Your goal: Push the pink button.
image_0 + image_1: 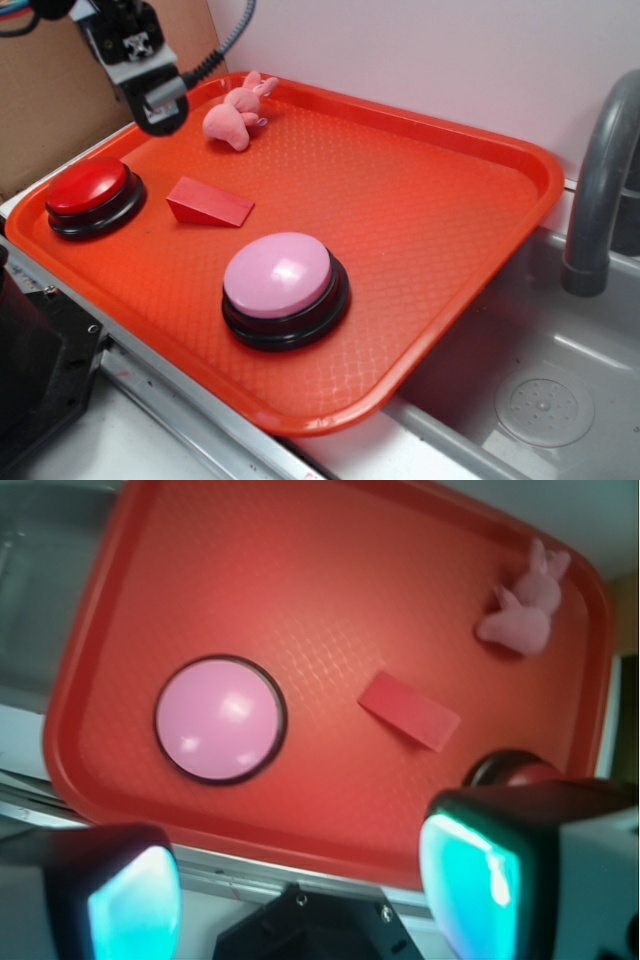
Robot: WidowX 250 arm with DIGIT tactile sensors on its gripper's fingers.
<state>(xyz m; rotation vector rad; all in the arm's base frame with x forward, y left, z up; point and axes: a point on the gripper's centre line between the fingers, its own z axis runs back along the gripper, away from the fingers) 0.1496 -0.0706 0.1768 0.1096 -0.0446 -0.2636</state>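
Observation:
The pink button (280,275), a large pale-pink dome on a black base, sits near the front middle of the orange tray (470,230). In the wrist view the pink button (218,718) lies left of centre, well ahead of the fingers. My gripper (160,102) hangs high over the tray's front left edge, between the red button and the pink one. In the wrist view my gripper (300,900) is open, its two teal pads wide apart with nothing between them.
A smaller red button (88,187) stands at the tray's left. A red wedge block (208,203) lies between the two buttons. A pink plush bunny (237,112) rests at the back. A grey faucet (600,180) and sink (540,400) are to the right; a black box (30,370) sits front left.

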